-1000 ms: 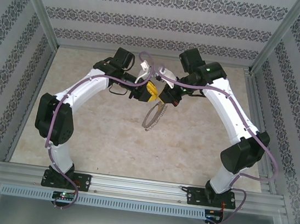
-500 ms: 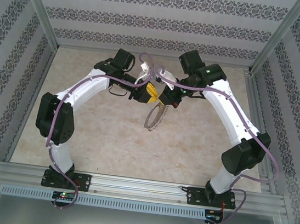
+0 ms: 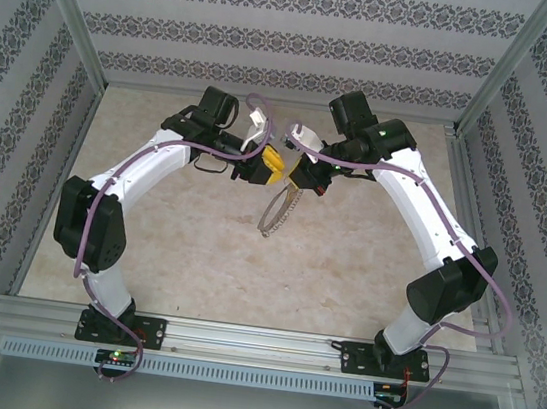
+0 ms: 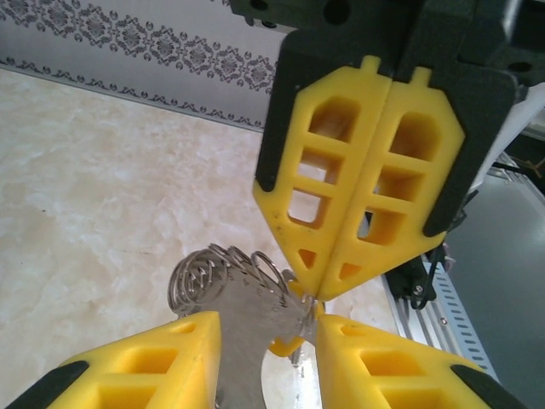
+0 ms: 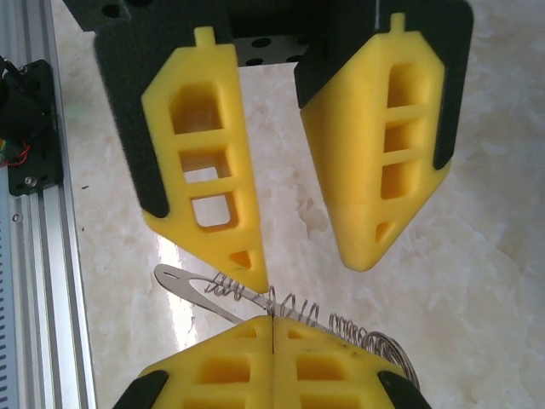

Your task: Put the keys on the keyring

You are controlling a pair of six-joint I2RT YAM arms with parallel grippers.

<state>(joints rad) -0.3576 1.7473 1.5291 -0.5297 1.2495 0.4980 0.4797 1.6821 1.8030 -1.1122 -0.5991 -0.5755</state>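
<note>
- Top view: the left gripper (image 3: 272,167) and right gripper (image 3: 299,180) meet toward the table's (image 3: 175,262) 12 o'clock. The keyring (image 3: 274,213) hangs at the right gripper's 7 o'clock.
- Left wrist: the left fingers (image 4: 145,375) stand partly apart, with the keyring's coils at their 12 o'clock.
- Right wrist: the right fingers (image 5: 332,371) are pinched together on the keyring's wire.

Overhead wide; wrist views close, opposed, seemingly sharing keyring (image 4: 217,273).
</note>
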